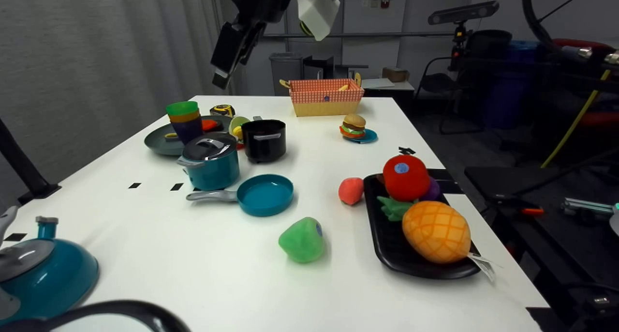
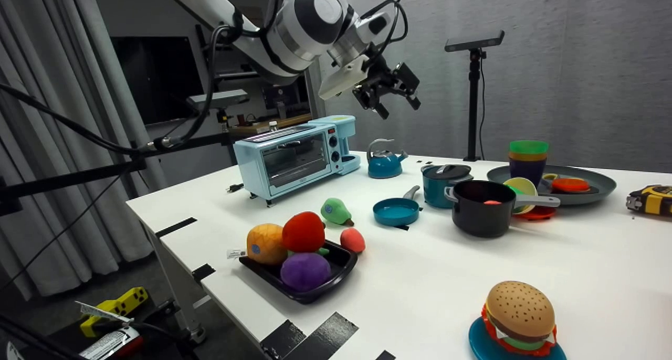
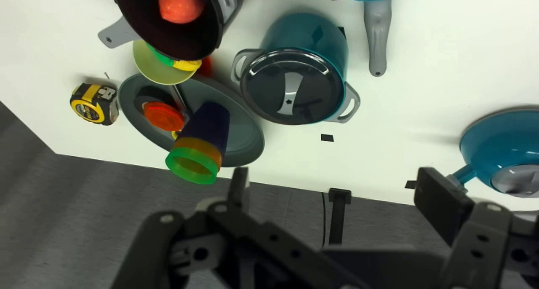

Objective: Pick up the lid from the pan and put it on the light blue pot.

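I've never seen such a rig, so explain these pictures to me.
The machine is a robot arm ending in a two-fingered gripper, open and holding nothing. Two pictures come from cameras outside it; the third comes from its wrist camera, with the gripper at the bottom. On the white table, a dark lid sits on a teal pot, with a teal frying pan and black saucepan nearby. Around them are a kettle, toaster oven, tape measure, stacked cups, toy hamburger and plush produce, some in a black tray.

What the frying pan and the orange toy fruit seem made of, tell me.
Frying pan: smooth, satiny, perhaps coated metal or plastic; its even teal suits either. Orange toy fruit: likely stuffed fabric, matte; no glare shows, and a white tag sticks out.
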`<state>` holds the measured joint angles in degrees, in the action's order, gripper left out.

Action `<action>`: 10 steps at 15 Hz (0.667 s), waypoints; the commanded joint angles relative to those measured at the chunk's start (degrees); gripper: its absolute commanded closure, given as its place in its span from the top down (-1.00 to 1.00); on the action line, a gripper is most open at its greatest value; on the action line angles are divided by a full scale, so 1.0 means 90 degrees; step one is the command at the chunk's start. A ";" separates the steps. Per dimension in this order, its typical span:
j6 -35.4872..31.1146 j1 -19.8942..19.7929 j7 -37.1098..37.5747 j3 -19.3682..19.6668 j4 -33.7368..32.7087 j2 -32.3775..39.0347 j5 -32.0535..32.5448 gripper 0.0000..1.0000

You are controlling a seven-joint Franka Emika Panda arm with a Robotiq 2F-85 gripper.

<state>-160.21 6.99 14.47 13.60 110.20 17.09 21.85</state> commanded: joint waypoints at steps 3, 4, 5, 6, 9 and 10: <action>0.0000 0.0018 0.0040 0.0006 0.0143 -0.0111 0.0051 1.00; 0.0000 0.0018 0.0040 0.0006 0.0151 -0.0122 0.0052 1.00; 0.0000 0.0018 0.0040 0.0006 0.0152 -0.0128 0.0052 1.00; 0.0000 0.0018 0.0040 0.0006 0.0152 -0.0130 0.0052 1.00; 0.0000 0.0018 0.0040 0.0007 0.0153 -0.0131 0.0052 1.00; 0.0000 0.0018 0.0040 0.0007 0.0153 -0.0131 0.0052 1.00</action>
